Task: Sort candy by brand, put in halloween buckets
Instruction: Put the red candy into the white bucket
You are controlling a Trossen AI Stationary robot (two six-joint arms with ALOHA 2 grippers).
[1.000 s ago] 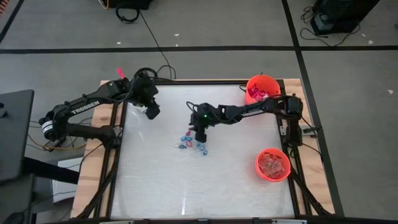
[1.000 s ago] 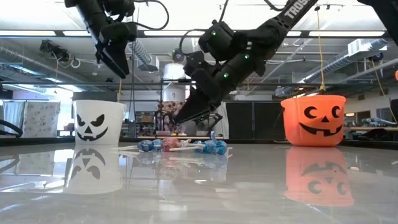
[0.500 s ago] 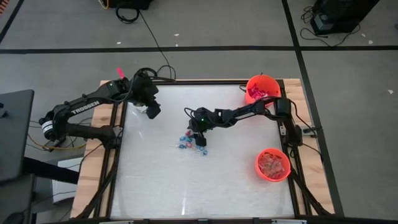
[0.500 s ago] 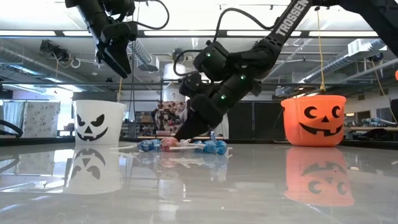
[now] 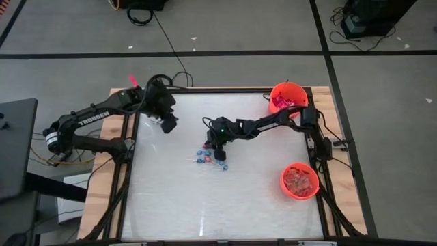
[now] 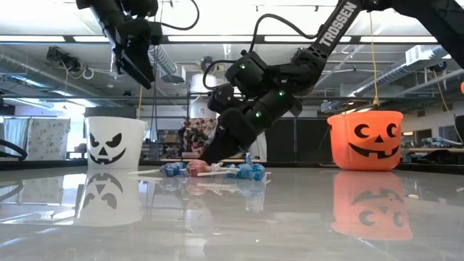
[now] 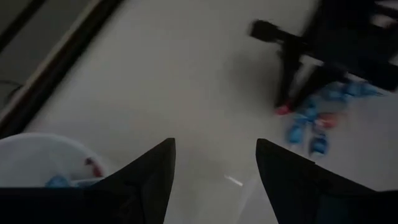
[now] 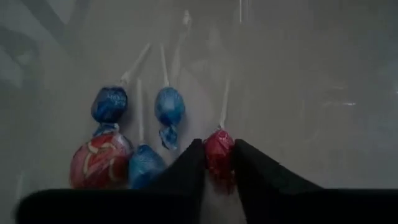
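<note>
The right gripper [image 8: 217, 163] is down at the small heap of lollipops [image 5: 212, 156] mid-table, its fingers pinched on a red lollipop [image 8: 218, 148] beside three blue ones. The left gripper [image 7: 214, 168] hangs with fingers apart over the white bucket [image 6: 115, 143] at the table's far left corner

The glossy white desk [image 5: 225, 198] carries a cluster of blue and red wrapped lollipops [image 5: 210, 158] at centre, orange plastic pails at one o'clock [image 5: 287, 98] and four [image 5: 300, 180], and a white pail [image 6: 114, 143] at ten.
</note>
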